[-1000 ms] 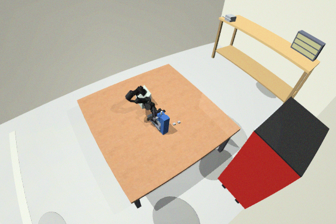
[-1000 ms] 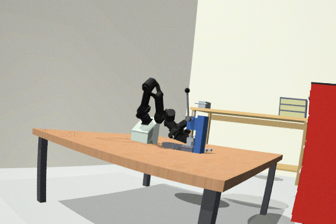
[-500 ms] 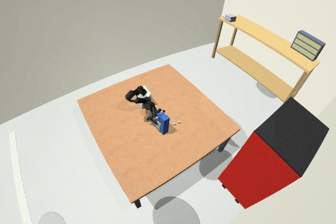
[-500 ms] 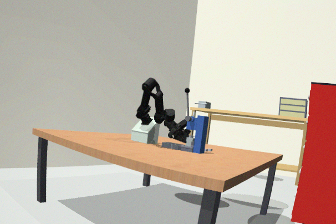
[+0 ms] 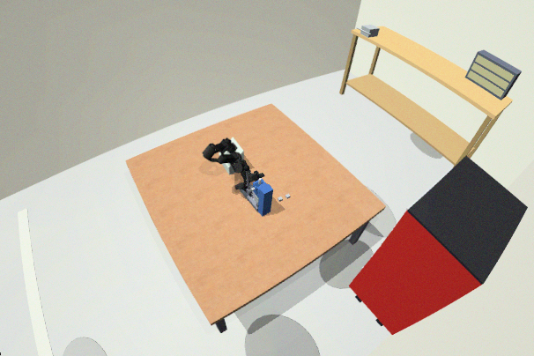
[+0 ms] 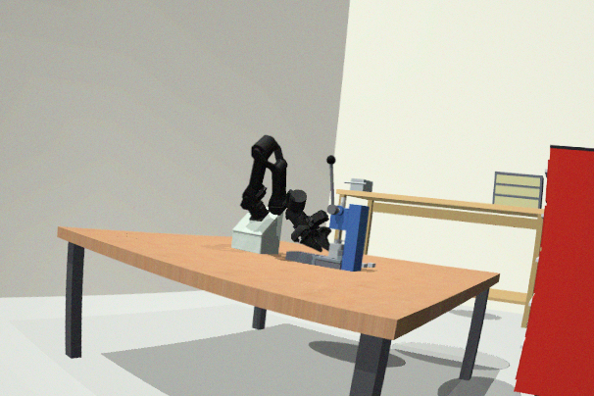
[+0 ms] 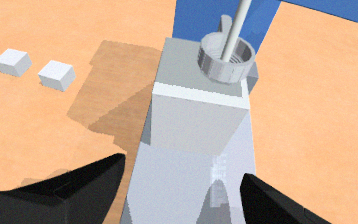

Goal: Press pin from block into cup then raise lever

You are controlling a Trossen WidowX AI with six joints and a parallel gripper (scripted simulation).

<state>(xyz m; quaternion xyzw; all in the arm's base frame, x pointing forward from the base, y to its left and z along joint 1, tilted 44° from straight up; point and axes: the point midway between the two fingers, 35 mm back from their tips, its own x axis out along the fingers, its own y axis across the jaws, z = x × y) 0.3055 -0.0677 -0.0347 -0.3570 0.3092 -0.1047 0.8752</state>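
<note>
Into an open round collar (image 7: pixel 225 72) above the block, a thin pale rod (image 7: pixel 236 31) is seen to reach, though its inside cannot be made out fully; two small pale cubes (image 5: pixel 280 199) (image 7: pixel 56 76) are counted on the tabletop (image 5: pixel 194 242) (image 6: pixel 225 274), near the press (image 5: pixel 264 203) (image 6: pixel 355 237) (image 7: pixel 200 22), and one upright lever (image 6: pixel 331 186). The block (image 6: pixel 335 251) (image 7: pixel 197 122), pale grey and square-edged, is seated on the grey bed (image 5: pixel 248 196) (image 6: pixel 300 256) (image 7: pixel 145 190) beside the blue column; the fingers (image 5: pixel 259 175) (image 6: pixel 318 243) are parted rather more than halfway, with nothing gripped.
</note>
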